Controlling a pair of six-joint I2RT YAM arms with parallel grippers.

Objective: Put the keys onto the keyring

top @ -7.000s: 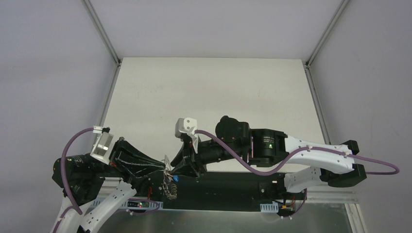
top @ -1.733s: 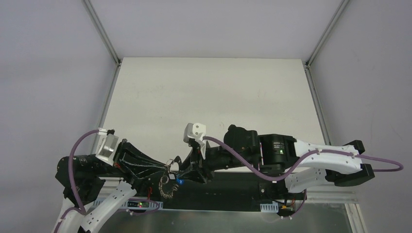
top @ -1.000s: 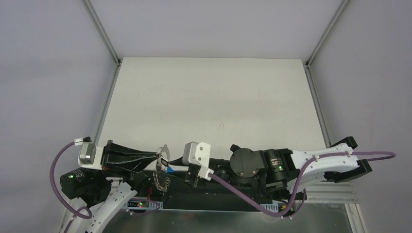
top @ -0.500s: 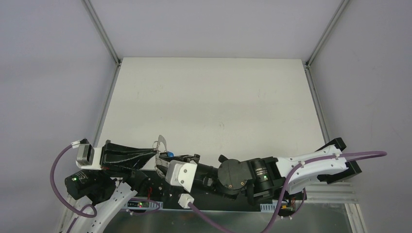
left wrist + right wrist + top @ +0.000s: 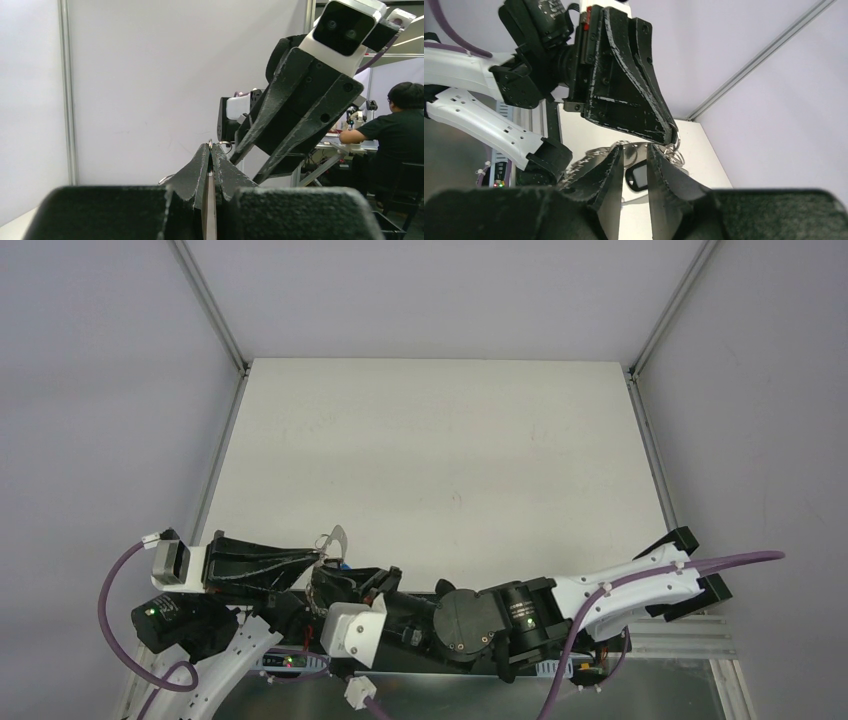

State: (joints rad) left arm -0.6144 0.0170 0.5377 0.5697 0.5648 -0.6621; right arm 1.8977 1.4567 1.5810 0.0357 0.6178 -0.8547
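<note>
Keyring [image 5: 676,145]: pinched in closed left gripper [image 5: 210,148].
Right gripper [image 5: 635,148]: narrowly parted astride black key [image 5: 636,176]; we see no contact.
Edges: both at table's [image 5: 450,440] near edge.

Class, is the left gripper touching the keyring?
Touching. In the right wrist view the left gripper, shut, pinches the keyring wire at its tips.

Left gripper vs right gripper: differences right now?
Left gripper is shut, pinching the keyring wire at its tips; right gripper has a narrow gap between its fingers, with nothing visibly gripped. Left gripper points toward the robot's right; right gripper points left, facing it. Shared: black tapered fingers, tips close together at the keyring.
</note>
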